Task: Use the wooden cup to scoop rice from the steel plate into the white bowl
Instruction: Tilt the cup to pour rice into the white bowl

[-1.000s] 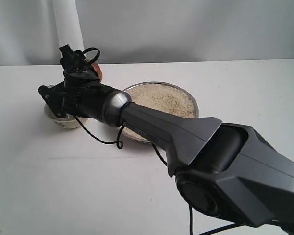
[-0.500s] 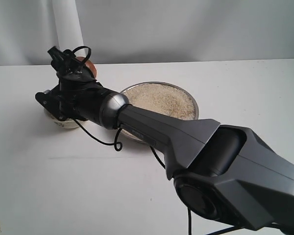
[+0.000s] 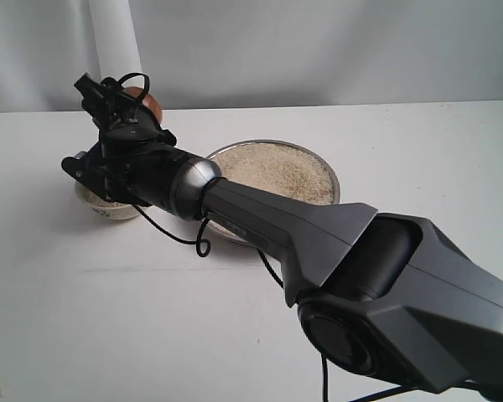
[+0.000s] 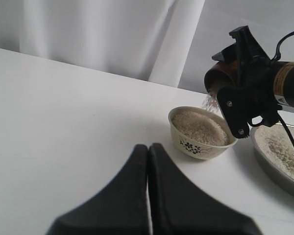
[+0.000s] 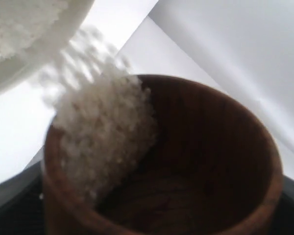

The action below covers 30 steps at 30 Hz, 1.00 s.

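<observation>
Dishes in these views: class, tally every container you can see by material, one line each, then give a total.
shiny round steel plate: 1
cream-white ceramic bowl with dark pattern: 1
reddish-brown wooden cup: 1
Total: 3

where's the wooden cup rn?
Far left in the exterior view: the right gripper holds the wooden cup tipped above the white bowl, pouring rice, left of the steel plate.

Your light is bright, soft and even; the table [image 3: 109, 318] nearly washes out, shadows are faint. In the right wrist view the cup [image 5: 210, 147] is soft and the falling rice [image 5: 88, 58] smears. The left gripper [image 4: 148, 149] blurs up close.
</observation>
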Available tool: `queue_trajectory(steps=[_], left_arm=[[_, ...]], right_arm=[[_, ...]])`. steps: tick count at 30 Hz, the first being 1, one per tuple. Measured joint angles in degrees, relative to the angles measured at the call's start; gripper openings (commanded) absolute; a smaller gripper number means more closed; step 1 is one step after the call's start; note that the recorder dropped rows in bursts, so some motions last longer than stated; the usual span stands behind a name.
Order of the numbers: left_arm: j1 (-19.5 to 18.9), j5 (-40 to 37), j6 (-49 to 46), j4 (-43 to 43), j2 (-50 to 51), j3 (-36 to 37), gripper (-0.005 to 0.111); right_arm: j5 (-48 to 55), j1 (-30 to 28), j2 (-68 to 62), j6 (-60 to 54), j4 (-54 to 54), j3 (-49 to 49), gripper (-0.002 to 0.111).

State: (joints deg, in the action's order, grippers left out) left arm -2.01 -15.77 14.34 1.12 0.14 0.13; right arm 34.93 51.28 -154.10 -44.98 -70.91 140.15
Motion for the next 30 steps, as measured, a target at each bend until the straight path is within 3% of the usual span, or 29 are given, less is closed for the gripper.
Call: queue_trajectory(steps=[30], left_arm=[[0.0, 0.0, 0.0, 0.0, 0.0, 0.0, 0.0]], right_arm=[[-1.44, 0.7, 3.07, 0.0, -5.8, 0.26, 0.0]])
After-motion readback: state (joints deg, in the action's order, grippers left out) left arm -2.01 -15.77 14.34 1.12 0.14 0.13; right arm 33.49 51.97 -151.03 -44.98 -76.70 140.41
